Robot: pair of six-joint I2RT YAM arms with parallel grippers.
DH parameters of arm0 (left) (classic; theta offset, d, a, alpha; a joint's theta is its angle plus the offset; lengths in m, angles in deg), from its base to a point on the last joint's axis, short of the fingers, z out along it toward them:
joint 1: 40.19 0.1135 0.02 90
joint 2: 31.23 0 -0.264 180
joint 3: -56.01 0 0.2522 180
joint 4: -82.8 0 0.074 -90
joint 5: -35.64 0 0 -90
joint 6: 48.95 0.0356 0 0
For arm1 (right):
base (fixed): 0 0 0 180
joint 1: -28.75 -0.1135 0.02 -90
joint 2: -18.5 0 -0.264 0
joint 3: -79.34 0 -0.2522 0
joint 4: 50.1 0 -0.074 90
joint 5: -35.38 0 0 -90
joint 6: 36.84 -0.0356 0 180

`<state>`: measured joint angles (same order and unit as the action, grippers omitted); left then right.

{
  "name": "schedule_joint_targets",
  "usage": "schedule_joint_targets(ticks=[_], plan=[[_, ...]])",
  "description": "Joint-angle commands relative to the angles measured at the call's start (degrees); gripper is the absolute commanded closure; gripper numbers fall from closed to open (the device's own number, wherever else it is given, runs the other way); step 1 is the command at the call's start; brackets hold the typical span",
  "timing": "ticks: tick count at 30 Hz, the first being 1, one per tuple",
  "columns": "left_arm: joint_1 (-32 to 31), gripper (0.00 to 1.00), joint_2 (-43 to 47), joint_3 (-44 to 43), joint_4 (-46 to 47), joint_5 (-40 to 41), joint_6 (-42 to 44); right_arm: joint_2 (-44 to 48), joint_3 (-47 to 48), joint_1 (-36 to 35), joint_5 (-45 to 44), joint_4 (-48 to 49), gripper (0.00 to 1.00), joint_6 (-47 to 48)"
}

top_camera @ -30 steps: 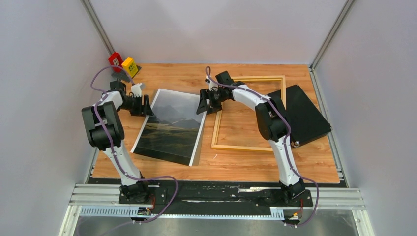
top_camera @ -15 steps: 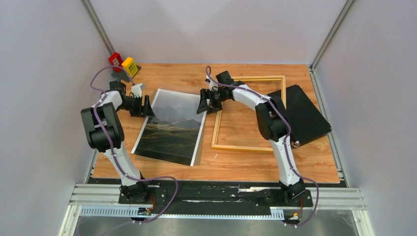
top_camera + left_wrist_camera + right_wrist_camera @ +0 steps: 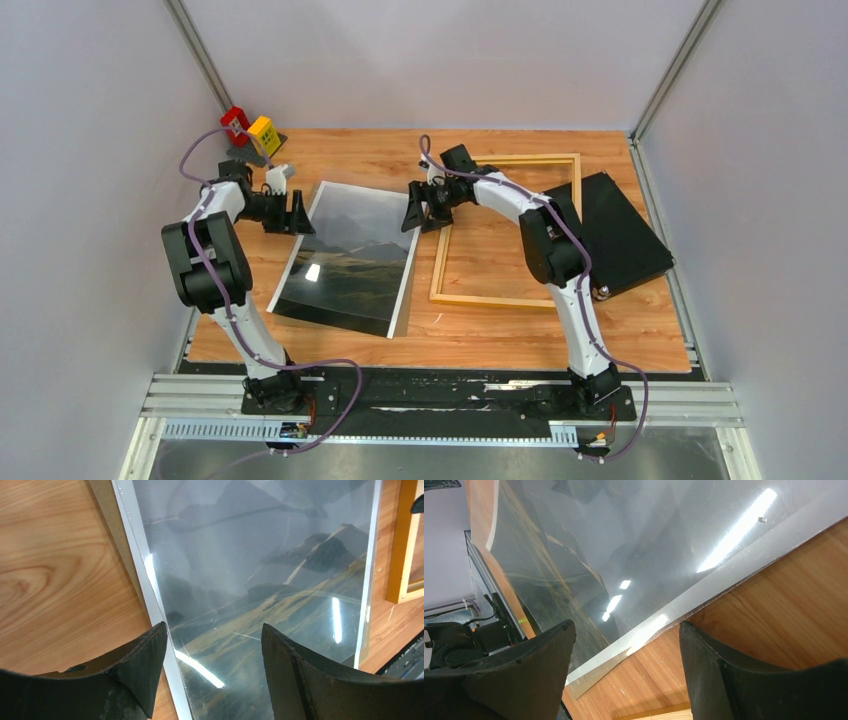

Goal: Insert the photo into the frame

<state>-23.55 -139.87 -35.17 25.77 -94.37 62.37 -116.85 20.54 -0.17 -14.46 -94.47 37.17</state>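
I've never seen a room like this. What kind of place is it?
Probably a robot lab's test booth, not a home. Two robot arms are bolted to a metal rail beside a wooden table, plain grey walls close it in, and a photo and frame lie out for practice.

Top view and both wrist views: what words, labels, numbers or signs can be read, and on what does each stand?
No text can be read in any view.
On the yellow block: a small dark marking, too small to read.
On the red block: a small dark marking, too small to read.
On the photo, frame and black case: no text visible.
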Motion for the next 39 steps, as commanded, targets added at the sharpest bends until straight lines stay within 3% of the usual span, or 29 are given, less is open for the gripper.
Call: schedule_joint_targets(ticks=[1, 25, 34, 39], plan=[[-0.51, 0.25, 2.39, -1.78, -4.49, -10.12, 2.32, -1.1, 1.64, -0.69, 2.53, 2.31, 0.25, 0.56], [-0.56, 0.27, 5.63, -4.06, -12.32, -23.14, 1.82, -1.76, -1.17, 0.09, 5.92, 5.52, 0.26, 3.22], [-1.76, 0.34, 7.72, -2.94, -6.95, -15.16, -4.78, -1.44, -1.57, 0.34, 6.25, 5.98, 0.26, 3.43], [-2.93, 0.49, 9.6, -0.7, -4.79, -11.37, -7.36, -1.32, -1.78, 0.64, 6.16, 6.26, 0.26, 3.07]])
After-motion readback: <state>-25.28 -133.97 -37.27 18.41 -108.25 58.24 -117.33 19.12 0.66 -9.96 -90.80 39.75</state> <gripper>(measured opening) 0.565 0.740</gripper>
